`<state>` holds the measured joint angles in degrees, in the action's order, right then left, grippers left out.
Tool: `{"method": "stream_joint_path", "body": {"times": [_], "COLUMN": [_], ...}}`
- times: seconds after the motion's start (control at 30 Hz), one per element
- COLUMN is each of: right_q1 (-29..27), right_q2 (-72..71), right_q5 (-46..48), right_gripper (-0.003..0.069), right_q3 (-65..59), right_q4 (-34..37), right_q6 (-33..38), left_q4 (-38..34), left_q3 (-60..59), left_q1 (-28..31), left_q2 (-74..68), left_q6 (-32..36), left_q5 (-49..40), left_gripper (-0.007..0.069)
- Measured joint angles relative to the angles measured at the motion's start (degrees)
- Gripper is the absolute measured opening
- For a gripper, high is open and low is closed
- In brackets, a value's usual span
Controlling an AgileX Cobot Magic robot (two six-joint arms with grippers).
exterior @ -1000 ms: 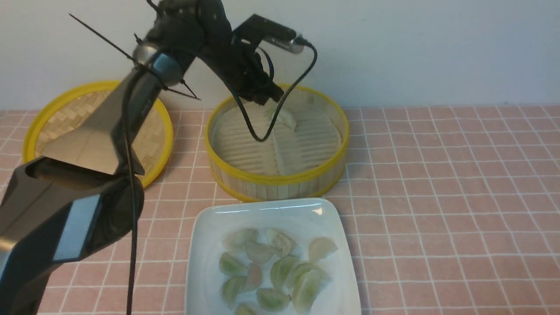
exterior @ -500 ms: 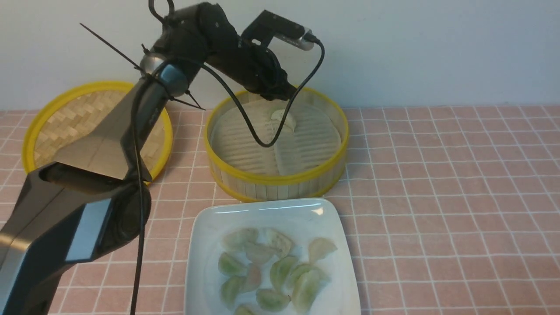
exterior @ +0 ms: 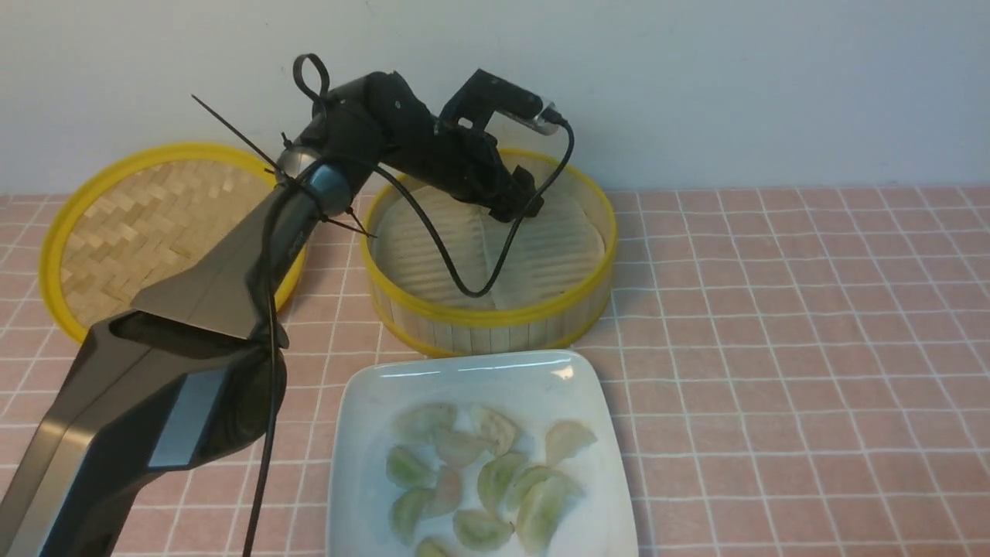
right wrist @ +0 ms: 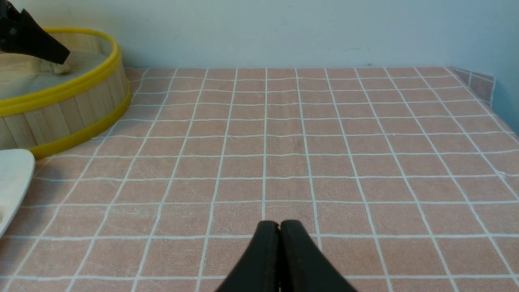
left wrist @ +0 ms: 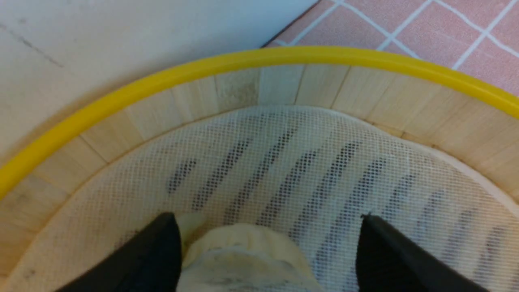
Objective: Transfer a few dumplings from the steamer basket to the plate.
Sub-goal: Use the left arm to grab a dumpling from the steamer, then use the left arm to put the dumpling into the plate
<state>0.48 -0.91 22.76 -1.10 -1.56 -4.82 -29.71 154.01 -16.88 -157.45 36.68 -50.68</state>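
Note:
My left gripper [exterior: 520,206] reaches down into the steamer basket [exterior: 495,316] near its far wall. In the left wrist view the left gripper [left wrist: 265,219] is open, its fingers wide apart on either side of one pale pleated dumpling [left wrist: 243,259] that lies on the mesh liner. That dumpling sits close to one finger, with a wide gap to the other. In the front view the gripper hides it. Several greenish dumplings [exterior: 479,472] lie on the white plate [exterior: 464,368] in front of the basket. My right gripper [right wrist: 279,224] is shut and empty, low over the tablecloth.
The flat woven lid [exterior: 139,224] with a yellow rim lies left of the basket. The basket's wall [left wrist: 162,79] curves just beyond the left gripper, with the room's wall behind it. Pink checked cloth covers the table; the right wrist view shows its far right edge [right wrist: 492,87].
The left arm has come down and forward into the basket, and its jaws have gone from shut to wide open. The dumpling seen earlier in the basket is now hidden behind the gripper.

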Motion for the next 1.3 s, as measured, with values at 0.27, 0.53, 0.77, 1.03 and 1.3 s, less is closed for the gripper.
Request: {"method": "stream_joint_path", "body": {"times": [0.27, 0.53, 0.77, 1.03, 1.3], "right_q1": [0.0, 0.0, 0.0, 0.0, 0.0], "right_q2": [0.0, 0.0, 0.0, 0.0, 0.0], "right_q5": [0.0, 0.0, 0.0, 0.0, 0.0], "right_gripper": [-0.0015, -0.0015, -0.0015, -0.0015, -0.0015], "right_q3": [0.0, 0.0, 0.0, 0.0, 0.0], "right_q4": [0.0, 0.0, 0.0, 0.0, 0.0], "right_q6": [0.0, 0.0, 0.0, 0.0, 0.0], "left_q4": [4.1, 13.4, 13.9, 12.7, 13.4], "left_q3": [0.7, 2.5, 5.3, 7.1, -4.4], "left_q1": [0.1, -0.1, 0.0, 0.0, 0.0], "left_q2": [-1.1, 1.5, 5.8, 11.9, 23.5], "left_q6": [-5.1, -11.2, -11.8, -16.3, -24.6], "left_q5": [1.6, -8.7, -19.4, -21.2, -21.2], "left_gripper": [0.0388, 0.0375, 0.0372, 0.0372, 0.0372]}}
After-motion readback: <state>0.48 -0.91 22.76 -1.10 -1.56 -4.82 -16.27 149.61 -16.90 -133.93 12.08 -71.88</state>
